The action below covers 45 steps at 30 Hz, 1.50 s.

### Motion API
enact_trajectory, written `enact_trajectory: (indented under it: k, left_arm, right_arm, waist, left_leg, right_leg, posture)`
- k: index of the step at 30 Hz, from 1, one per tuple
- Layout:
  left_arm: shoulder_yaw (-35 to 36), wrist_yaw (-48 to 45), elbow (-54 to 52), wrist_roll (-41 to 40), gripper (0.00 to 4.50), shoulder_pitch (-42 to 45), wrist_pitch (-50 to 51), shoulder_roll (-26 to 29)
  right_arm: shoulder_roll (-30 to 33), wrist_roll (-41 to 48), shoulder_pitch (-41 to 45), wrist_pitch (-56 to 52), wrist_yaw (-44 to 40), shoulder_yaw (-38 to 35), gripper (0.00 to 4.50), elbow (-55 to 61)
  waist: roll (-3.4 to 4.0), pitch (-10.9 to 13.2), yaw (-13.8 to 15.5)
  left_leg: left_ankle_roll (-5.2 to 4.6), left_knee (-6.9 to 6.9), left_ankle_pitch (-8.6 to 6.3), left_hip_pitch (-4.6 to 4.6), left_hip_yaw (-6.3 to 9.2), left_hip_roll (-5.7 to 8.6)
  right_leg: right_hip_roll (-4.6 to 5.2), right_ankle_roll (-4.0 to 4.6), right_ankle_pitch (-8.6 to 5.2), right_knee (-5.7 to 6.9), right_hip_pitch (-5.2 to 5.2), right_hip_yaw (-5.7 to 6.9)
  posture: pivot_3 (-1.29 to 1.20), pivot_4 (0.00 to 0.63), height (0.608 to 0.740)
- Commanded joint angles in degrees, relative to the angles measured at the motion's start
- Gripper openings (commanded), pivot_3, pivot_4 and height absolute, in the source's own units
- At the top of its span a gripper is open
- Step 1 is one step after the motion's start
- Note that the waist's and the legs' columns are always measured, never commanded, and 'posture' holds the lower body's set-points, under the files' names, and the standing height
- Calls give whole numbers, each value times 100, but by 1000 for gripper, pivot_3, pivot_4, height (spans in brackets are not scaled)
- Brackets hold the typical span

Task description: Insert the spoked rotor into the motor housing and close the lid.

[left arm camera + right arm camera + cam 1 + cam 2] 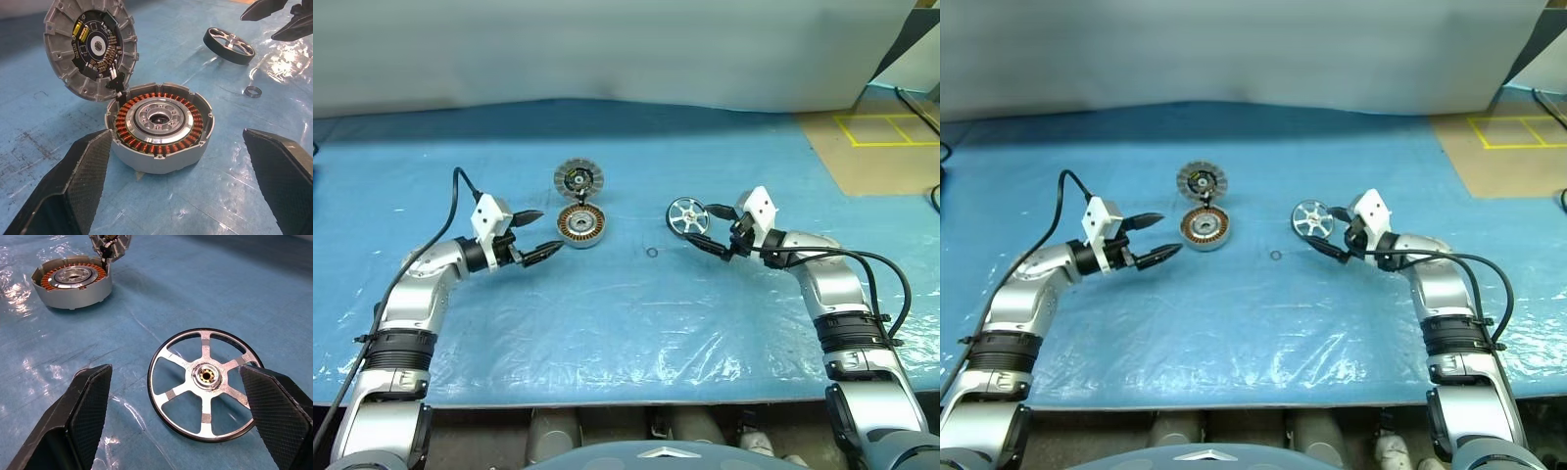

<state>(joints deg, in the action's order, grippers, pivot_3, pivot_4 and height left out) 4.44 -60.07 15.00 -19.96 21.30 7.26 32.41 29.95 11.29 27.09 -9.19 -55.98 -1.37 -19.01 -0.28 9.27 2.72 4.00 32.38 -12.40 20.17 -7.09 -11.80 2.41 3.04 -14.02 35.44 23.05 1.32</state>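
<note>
Spreading wide and holding nothing: left gripper point(537, 234) just short of the motor housing point(580, 225), right gripper point(707, 227) flanking the tilted spoked rotor point(685, 215) without touching. Standing open beyond the housing, hinged: the lid point(578, 179).

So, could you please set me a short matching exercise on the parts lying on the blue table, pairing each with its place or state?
Things:
1. spoked rotor
2. motor housing
3. lid
4. small ring

Descriptions:
A. swung up, circuit face showing
B. tilted in front of the right gripper's open fingers
C. loose on the sheet between housing and rotor
D. open, copper windings exposed

Pairs: 1-B, 2-D, 3-A, 4-C
</note>
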Motion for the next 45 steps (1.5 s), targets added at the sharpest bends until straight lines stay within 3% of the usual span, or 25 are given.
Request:
enact_trajectory:
  k: [1,37,45]
  left_arm:
    - [11,-19,-29,34,4496,106,-154,15]
    - [-105,26,407,242,4496,372,-560,-108]
    - [-795,-869,358,666,4496,726,-779,244]
  right_arm:
    - [54,61,33,85,-36,12,4351,244]
    - [53,25,-18,170,79,90,4351,295]
    - [-43,2,56,246,123,140,4351,199]
  waist:
    - [0,0,0]
    - [0,0,2]
    - [0,0,10]
  left_leg:
    - [0,0,0,0,0,0]
    - [0,6,0,0,0,0]
    - [0,6,0,-1,0,-1]
  right_leg:
    - [0,0,0,0,0,0]
    - [0,0,0,9,0,0]
    - [0,0,0,9,0,0]
  posture:
    - [0,150,740]
    - [0,150,740]
    - [0,150,740]
